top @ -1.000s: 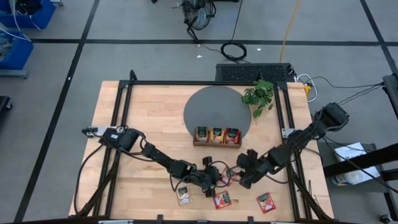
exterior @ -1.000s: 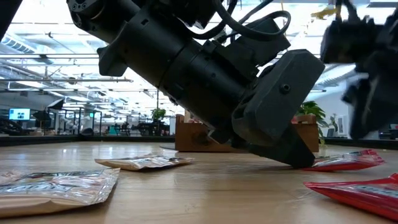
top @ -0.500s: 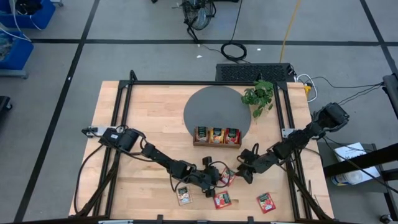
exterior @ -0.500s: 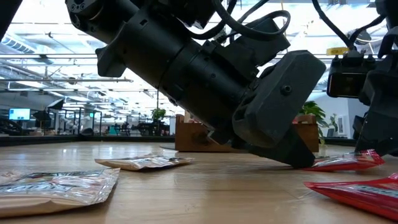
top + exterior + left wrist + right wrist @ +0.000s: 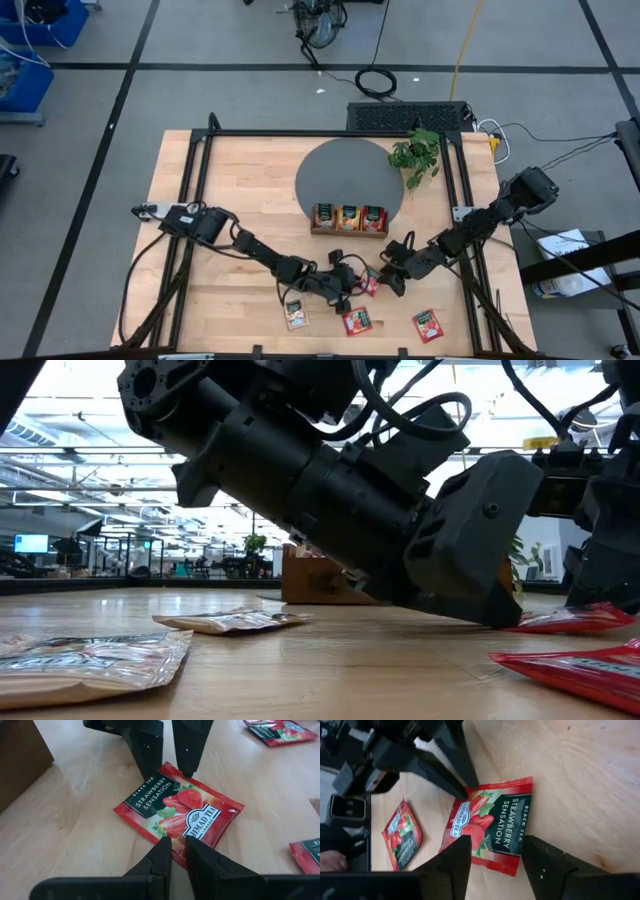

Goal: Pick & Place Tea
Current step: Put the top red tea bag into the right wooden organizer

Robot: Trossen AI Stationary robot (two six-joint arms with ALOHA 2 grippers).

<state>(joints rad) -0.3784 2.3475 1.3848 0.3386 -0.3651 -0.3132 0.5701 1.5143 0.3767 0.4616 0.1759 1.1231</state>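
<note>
Left gripper [image 5: 178,851] fingers nearly together, pinching edge of strawberry tea sachet [image 5: 178,809] flat on wooden table [image 5: 75,820]; right gripper [image 5: 492,852] fingers apart, straddling opposite edge

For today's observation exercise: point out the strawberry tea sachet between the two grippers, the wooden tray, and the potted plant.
strawberry tea sachet [image 5: 180,810], left wrist view, on its printed label.
wooden tray [image 5: 348,218], high view, on its middle slot.
potted plant [image 5: 416,155], high view, on its leaves.
</note>
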